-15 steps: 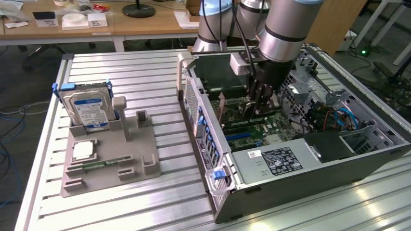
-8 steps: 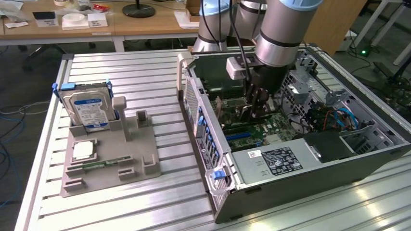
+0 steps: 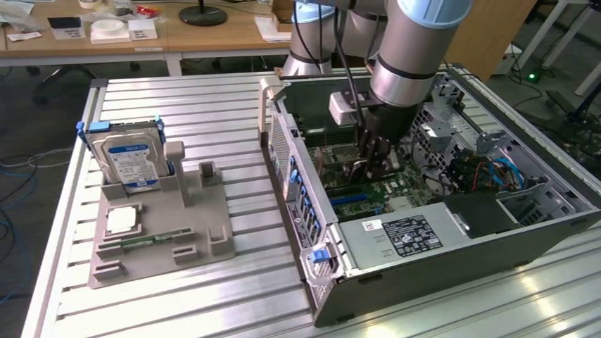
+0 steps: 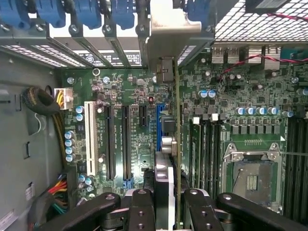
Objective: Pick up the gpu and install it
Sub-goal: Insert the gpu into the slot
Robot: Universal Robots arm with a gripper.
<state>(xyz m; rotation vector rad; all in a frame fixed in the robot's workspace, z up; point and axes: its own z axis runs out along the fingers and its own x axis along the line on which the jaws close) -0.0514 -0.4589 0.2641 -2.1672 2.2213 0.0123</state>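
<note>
My gripper (image 3: 369,160) reaches down inside the open computer case (image 3: 310,232), over the green motherboard (image 3: 376,193). In the wrist view the gpu (image 4: 176,120) shows edge-on as a thin card running from between the black fingers (image 4: 142,207) up to its metal bracket (image 4: 168,33) at the case's rear slots. The gripper (image 4: 168,204) is shut on the card's near end. The card stands upright, beside the blue expansion slot (image 4: 158,127). Its edge is not in the slot.
Black expansion slots (image 4: 117,142) and a white slot (image 4: 89,137) lie on one side of the card, memory slots and the open CPU socket (image 4: 250,178) on the other. Outside the case, a grey fixture (image 3: 160,232) holds a hard drive (image 3: 131,158) and a silver chip (image 3: 122,220).
</note>
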